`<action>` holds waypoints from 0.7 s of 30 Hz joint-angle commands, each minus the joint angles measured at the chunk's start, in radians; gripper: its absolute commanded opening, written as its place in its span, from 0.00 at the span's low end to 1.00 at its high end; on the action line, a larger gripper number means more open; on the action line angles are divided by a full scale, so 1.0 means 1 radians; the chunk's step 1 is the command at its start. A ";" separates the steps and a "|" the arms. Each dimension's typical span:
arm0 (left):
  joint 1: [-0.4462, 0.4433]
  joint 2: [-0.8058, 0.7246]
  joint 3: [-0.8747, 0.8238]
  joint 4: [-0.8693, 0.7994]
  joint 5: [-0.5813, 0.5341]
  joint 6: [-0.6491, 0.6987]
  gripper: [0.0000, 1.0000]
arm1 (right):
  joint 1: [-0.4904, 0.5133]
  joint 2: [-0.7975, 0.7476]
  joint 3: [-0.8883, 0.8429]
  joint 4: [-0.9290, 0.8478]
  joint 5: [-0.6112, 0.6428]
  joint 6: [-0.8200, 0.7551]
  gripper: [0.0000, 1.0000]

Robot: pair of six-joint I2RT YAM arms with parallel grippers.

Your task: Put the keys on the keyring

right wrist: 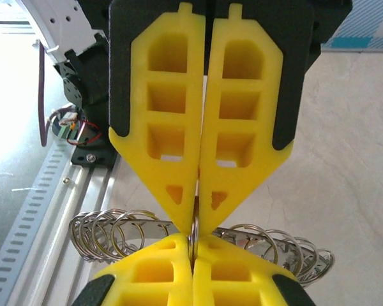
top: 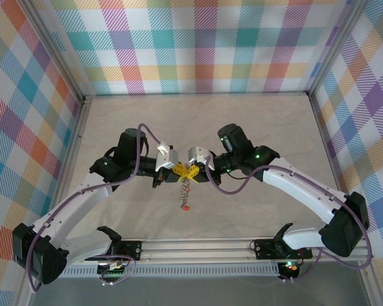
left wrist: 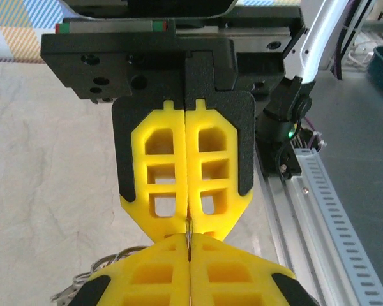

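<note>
We had left gripper [top: 180, 169] and right gripper [top: 195, 171] clamped tip to tip on the keyring [right wrist: 108, 233]. Its wire loops fanned either side of the fingertips, and a red key [top: 187, 208] dangled below.

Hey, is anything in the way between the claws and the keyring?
Nothing visible. The left claw and right claw meet tip to tip, both closed on a thin loop of the keyring, whose coils fan out on both sides.
</note>
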 commanded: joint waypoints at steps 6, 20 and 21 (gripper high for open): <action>0.003 0.022 0.032 -0.193 -0.099 0.099 0.00 | -0.006 0.029 0.085 -0.131 0.029 -0.065 0.00; -0.016 0.059 0.055 -0.229 -0.090 0.111 0.00 | -0.006 0.014 0.073 -0.058 0.075 0.003 0.02; -0.015 0.054 0.051 -0.214 -0.077 0.099 0.00 | -0.006 0.010 0.066 -0.045 0.075 0.008 0.04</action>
